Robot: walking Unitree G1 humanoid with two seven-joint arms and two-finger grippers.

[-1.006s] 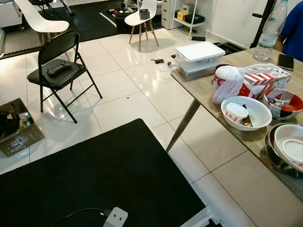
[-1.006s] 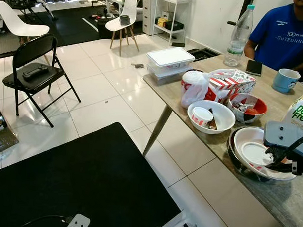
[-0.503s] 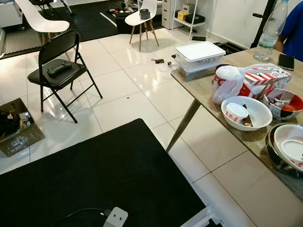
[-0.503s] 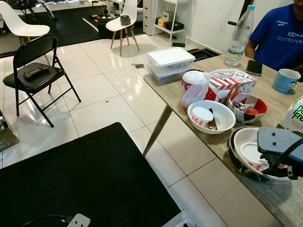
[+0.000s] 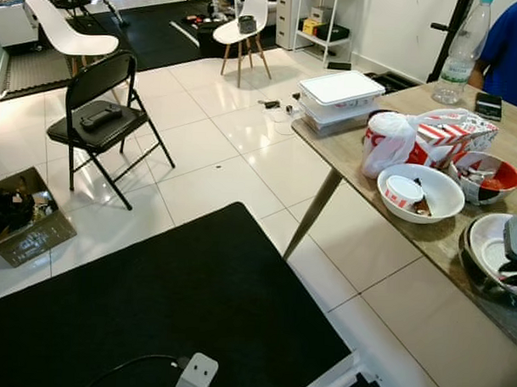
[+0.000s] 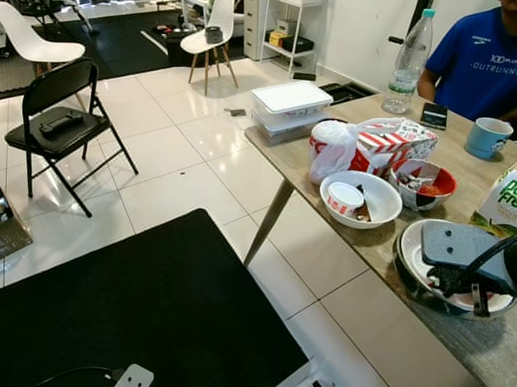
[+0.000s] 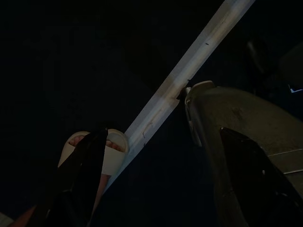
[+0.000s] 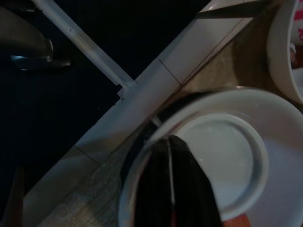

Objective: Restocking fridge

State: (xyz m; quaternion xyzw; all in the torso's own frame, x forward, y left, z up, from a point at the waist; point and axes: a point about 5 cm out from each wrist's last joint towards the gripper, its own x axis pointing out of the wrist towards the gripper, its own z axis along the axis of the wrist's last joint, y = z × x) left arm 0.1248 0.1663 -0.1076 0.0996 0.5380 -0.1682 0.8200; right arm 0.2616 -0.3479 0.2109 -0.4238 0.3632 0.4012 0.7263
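My right gripper is shut and hangs over a white bowl with a round white lid inside; nothing shows between its fingers. The bowl sits in a dark bowl at the near edge of the wooden table, under the grey wrist of my right gripper. A green-and-white milk carton stands just behind it. In the dark left wrist view, my left gripper hangs open above a dark floor.
On the table are a white bowl holding a small cup, a red bowl, a plastic bag, lidded containers, a water bottle. A person in blue sits behind. A black folding chair, cardboard box and black mat are on the floor.
My right gripper has moved only slightly, still above the white bowl. The stacked bowls on the table have shifted slightly.
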